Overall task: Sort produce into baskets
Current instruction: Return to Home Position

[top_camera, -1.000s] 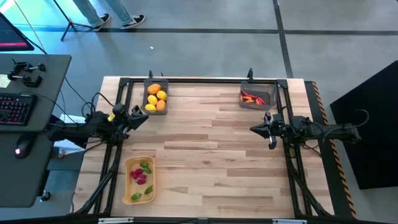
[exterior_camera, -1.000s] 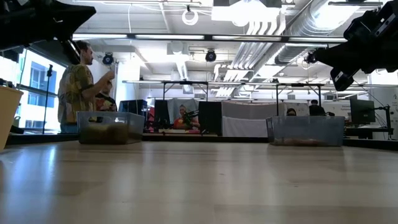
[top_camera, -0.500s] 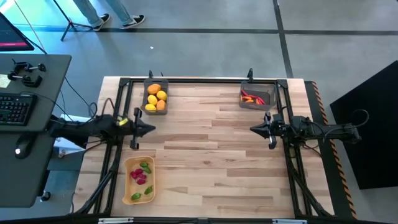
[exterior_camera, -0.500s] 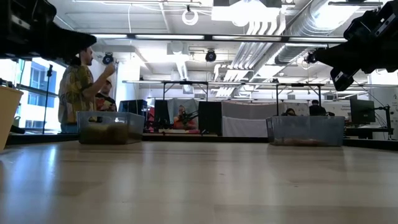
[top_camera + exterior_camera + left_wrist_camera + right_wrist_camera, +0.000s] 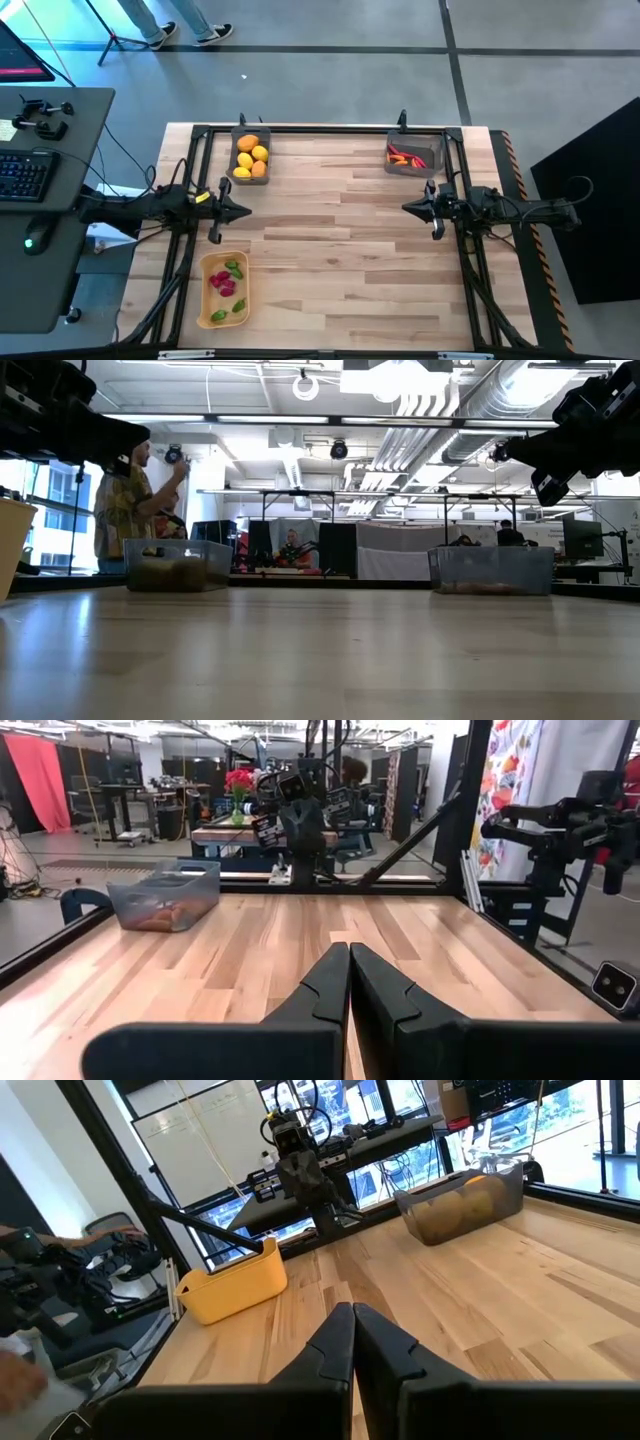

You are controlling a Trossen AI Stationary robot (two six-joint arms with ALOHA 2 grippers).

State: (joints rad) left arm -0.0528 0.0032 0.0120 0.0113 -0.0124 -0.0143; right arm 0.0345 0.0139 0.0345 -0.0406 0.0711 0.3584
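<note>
All the produce lies in the baskets. Yellow and orange fruits (image 5: 251, 156) fill the dark bin (image 5: 236, 160) at the far left. Red and orange chilli shapes (image 5: 405, 156) lie in the dark bin (image 5: 432, 160) at the far right. Green and magenta pieces (image 5: 226, 284) lie in the tan tray (image 5: 207, 300) at the near left. My left gripper (image 5: 245, 210) hovers shut by the table's left side, pointing level toward the right, with nothing in it (image 5: 349, 952). My right gripper (image 5: 405, 207) hovers shut by the right side, pointing left, also with nothing in it (image 5: 352, 1312).
A black frame (image 5: 320, 130) runs along the table's far edge and down both sides. A desk with a keyboard (image 5: 25, 175) stands left of the table. A person (image 5: 125, 500) stands in the room beyond the fruit bin (image 5: 178, 565). Bare wood lies between the two grippers.
My left gripper has swung away from the fruit bin toward the table's near edge, sunk a little and rolled about its own axis. It now points level toward the right and has stayed shut.
</note>
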